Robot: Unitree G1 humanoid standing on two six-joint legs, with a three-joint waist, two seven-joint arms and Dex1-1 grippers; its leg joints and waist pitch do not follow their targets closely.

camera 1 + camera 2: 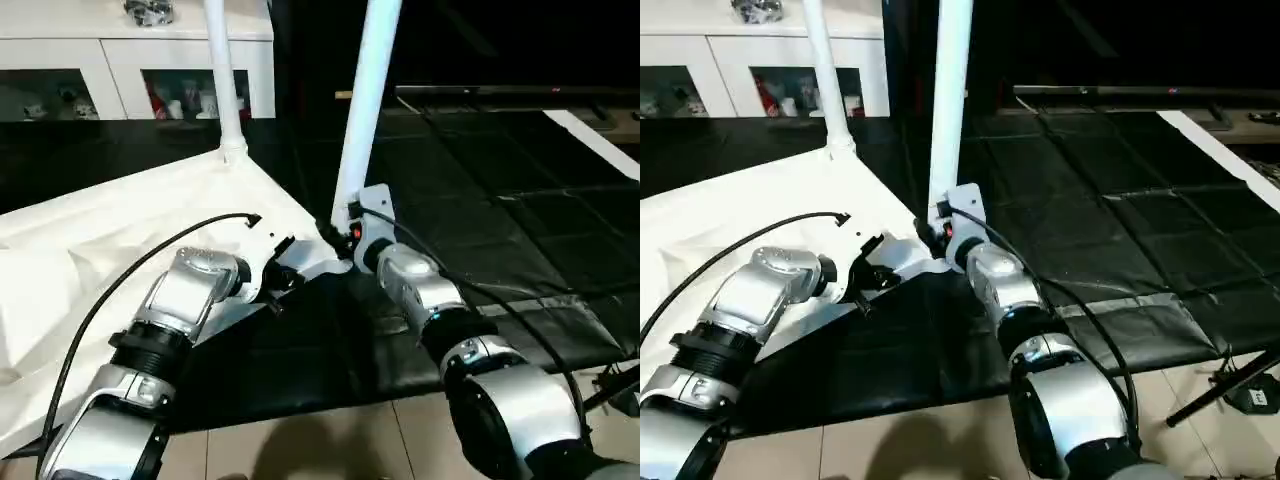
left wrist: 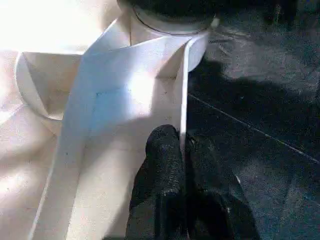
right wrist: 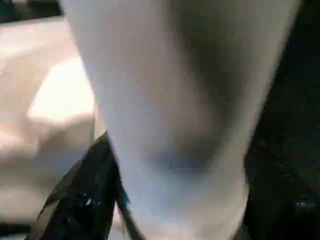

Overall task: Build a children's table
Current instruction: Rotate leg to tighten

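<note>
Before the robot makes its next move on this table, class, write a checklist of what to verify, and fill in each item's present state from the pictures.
1. Table top lies underside up on the black mat: ok.
2. Far leg stands in its corner socket: ok.
3. Left gripper shut on the table top's rim: ok.
4. Right gripper around the near leg, fingers on both sides: ok.
5. Near leg fully seated in its socket: cannot tell.
6. Near leg upright: not ok, it leans.
</note>
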